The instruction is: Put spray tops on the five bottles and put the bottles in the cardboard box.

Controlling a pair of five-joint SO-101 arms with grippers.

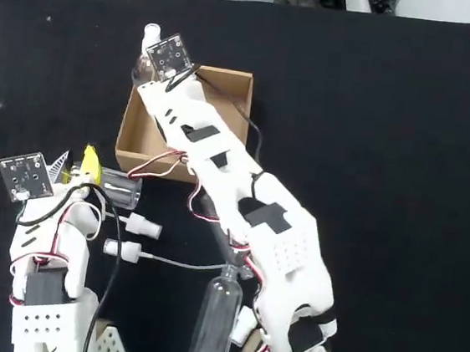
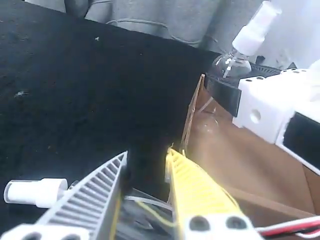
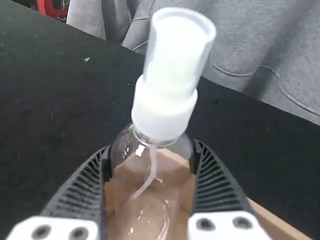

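Observation:
My right gripper (image 1: pixel 149 70) (image 3: pixel 150 150) is shut on a clear bottle (image 3: pixel 150 200) that wears a white spray top (image 1: pixel 151 34) (image 3: pixel 170 90). It holds the bottle upright at the far left corner of the cardboard box (image 1: pixel 232 87); the left wrist view shows that bottle (image 2: pixel 235 57) there too. My left gripper (image 1: pixel 75 159) (image 2: pixel 147 152) is open, low at the box's near left corner. Another clear bottle (image 1: pixel 120 189) (image 2: pixel 145 212) lies crosswise under it. Two loose spray tops (image 1: pixel 141 225) (image 1: pixel 124 250) lie on the table nearby.
A bare clear bottle (image 1: pixel 216 317) lies beside the right arm's base, with a small white part (image 1: pixel 243 326) next to it. One more white spray top (image 2: pixel 35 192) rests beside my left gripper. Black cloth covers the table (image 1: pixel 388 158).

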